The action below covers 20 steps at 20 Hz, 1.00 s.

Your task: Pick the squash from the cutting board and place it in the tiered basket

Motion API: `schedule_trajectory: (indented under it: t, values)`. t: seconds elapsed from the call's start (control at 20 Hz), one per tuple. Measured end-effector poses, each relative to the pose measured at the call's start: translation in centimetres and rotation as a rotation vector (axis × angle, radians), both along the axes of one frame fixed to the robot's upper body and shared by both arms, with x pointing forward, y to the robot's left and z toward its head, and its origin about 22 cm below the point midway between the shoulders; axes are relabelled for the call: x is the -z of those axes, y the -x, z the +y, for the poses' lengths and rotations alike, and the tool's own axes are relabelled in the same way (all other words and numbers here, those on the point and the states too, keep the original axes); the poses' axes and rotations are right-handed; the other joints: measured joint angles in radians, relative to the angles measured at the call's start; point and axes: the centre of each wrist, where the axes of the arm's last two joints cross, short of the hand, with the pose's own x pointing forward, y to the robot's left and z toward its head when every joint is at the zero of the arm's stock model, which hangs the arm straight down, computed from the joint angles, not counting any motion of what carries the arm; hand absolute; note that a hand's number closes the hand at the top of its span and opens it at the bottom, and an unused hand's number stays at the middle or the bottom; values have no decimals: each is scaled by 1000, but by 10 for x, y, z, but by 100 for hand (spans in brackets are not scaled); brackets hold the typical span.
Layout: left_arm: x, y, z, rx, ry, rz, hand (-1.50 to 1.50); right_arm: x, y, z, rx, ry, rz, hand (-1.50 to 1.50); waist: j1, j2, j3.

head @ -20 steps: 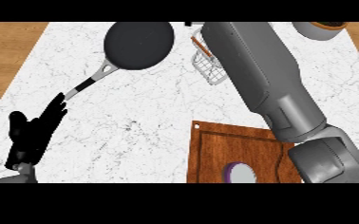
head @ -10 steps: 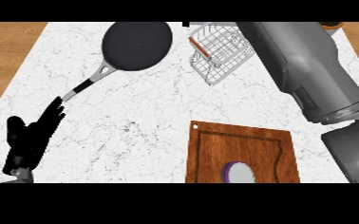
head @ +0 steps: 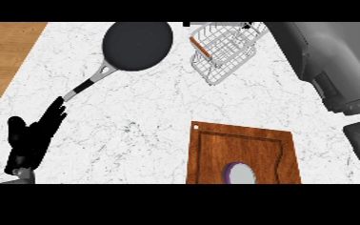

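Observation:
The wire tiered basket stands at the back of the counter, with a thin orange-brown strip along its left rim. No squash shows on the wooden cutting board at the front, nor anywhere else that I can make out. My right forearm crosses the upper right corner beside the basket, and its hand lies beyond the picture's edge. My left hand rests open at the lower left, fingers up, holding nothing.
A black frying pan lies at the back left, its handle pointing toward my left hand. A white round dish with a purple rim sits on the board's front edge. A brown wooden strip borders the marble counter at the left.
My right forearm has swung to the right, off the cutting board and away from the basket, which now shows whole. The left hand has stayed still.

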Motion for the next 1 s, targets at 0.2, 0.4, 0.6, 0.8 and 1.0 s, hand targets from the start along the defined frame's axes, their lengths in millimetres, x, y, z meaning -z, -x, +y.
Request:
schedule_trajectory:
  t: [0.2, 0.4, 0.6, 0.8, 1.0]
  values:
    - [-1, -5, 0, 1, -6, -1, 0, 1, -2, -5, 30, -14, 74, 150, 0, 1, 0]
    - [-3, -6, -3, 8, -5, -5, 0, 15, -5, -15, 137, -104, 222, -150, 2, 2, 0]
    - [-3, -5, -4, 2, -5, -2, 0, 33, -7, -28, 255, -167, 327, -150, -2, 0, 0]
    - [1, -1, -2, 0, -2, 4, 0, 36, -8, -41, 309, -262, 308, -150, -2, 1, 1]
    - [-3, -3, 3, -5, -1, 2, 0, 25, -7, -40, 274, -323, 223, -150, -4, 0, 1]
